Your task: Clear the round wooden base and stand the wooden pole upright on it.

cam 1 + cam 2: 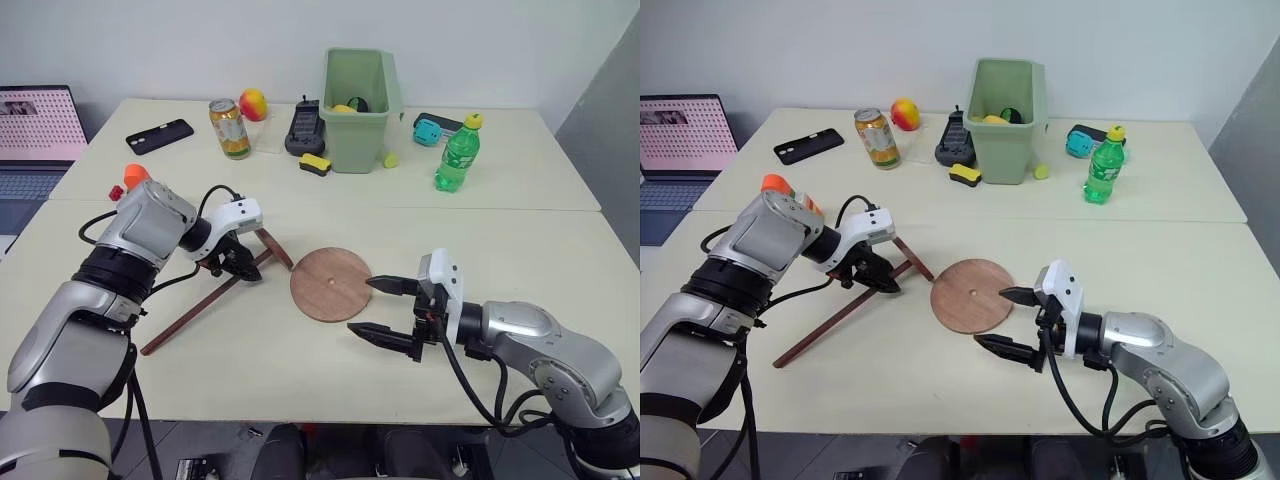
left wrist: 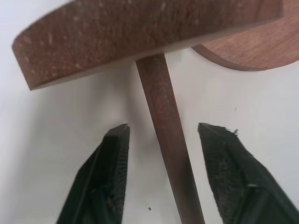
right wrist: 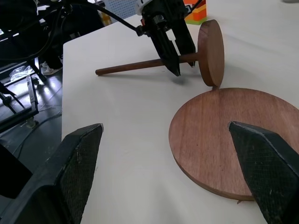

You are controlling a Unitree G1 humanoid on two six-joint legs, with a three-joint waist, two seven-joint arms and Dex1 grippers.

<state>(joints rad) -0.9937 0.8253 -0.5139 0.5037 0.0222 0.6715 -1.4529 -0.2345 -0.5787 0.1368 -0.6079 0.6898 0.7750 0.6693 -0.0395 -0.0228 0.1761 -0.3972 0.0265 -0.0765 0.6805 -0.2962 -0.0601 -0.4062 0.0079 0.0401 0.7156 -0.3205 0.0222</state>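
The round wooden base (image 1: 330,284) lies flat at the table's middle with nothing on it. The wooden pole (image 1: 200,305) lies on the table to its left. The pole's end disc (image 3: 211,51) stands on edge, close to the base's rim. My left gripper (image 1: 245,268) points down over the pole near that disc. Its fingers (image 2: 110,172) stand on either side of the rod with a gap on each side, so it is open. My right gripper (image 1: 362,306) is wide open at the base's near right edge and holds nothing.
At the back of the table stand a green bin (image 1: 358,95), a soda can (image 1: 230,128), a green bottle (image 1: 457,155), a black phone (image 1: 160,135) and small items. A laptop (image 1: 35,130) sits at far left.
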